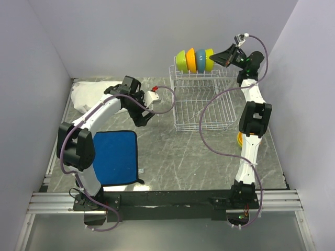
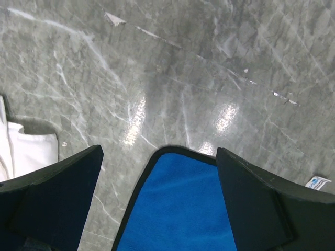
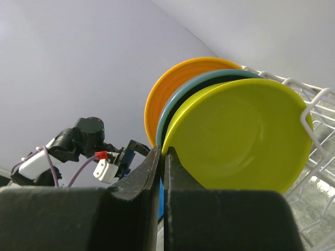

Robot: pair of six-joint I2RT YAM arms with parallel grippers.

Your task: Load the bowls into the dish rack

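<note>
The white wire dish rack stands at the back right of the table. Several bowls stand on edge in its upper shelf: lime green, orange, blue and yellow. My right gripper is at the right end of that row. In the right wrist view its jaws are shut on the rim of the yellow bowl, with the blue rim and the orange bowl behind it. Part of another orange-yellow bowl shows on the table behind the right arm. My left gripper hangs open and empty over the table.
A blue cloth mat lies on the near left of the marble table, its corner below my left gripper. A white cloth is bunched at the back left. Walls close in the table at the left, back and right.
</note>
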